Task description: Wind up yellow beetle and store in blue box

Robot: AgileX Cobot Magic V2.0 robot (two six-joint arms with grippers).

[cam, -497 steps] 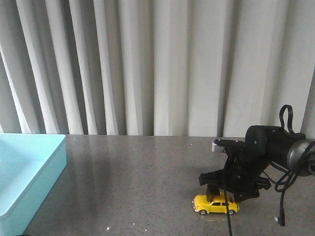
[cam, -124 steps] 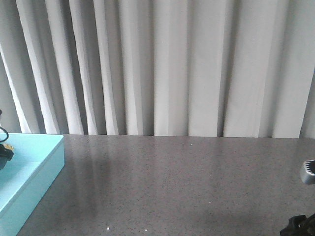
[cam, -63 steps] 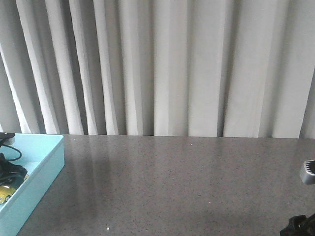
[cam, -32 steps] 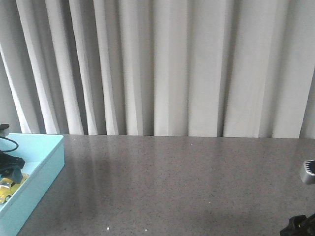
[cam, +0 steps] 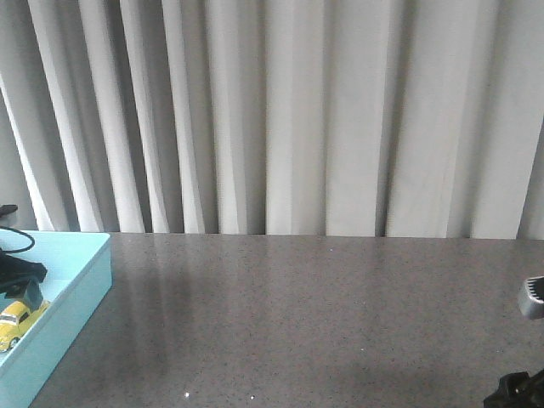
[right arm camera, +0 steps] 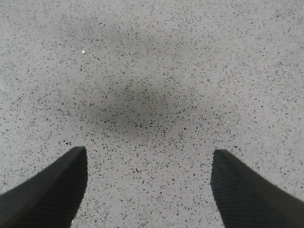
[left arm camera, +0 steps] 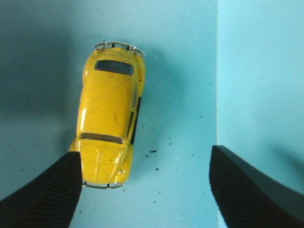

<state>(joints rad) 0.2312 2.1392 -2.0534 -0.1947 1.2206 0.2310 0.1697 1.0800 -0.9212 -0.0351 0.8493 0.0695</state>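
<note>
The yellow beetle (cam: 19, 321) lies on the floor of the blue box (cam: 72, 297) at the far left of the front view. In the left wrist view the beetle (left arm camera: 110, 128) rests on the turquoise floor (left arm camera: 180, 95), its nose beside one finger pad. My left gripper (left arm camera: 145, 183) is open above it, holding nothing; its black body shows over the box (cam: 19, 276). My right gripper (right arm camera: 148, 183) is open and empty over the speckled grey tabletop (right arm camera: 152, 71); part of that arm shows at the lower right (cam: 520, 393).
The box's inner wall (left arm camera: 261, 71) runs close beside the left gripper's other finger. A grey speckled table (cam: 297, 323) stretches from the box to the right arm. A white pleated curtain (cam: 280, 110) hangs behind the table.
The beetle left the right side of the table and now lies in the blue box. Over the last second my left gripper opened and lifted slightly off it. The right arm stays still.
</note>
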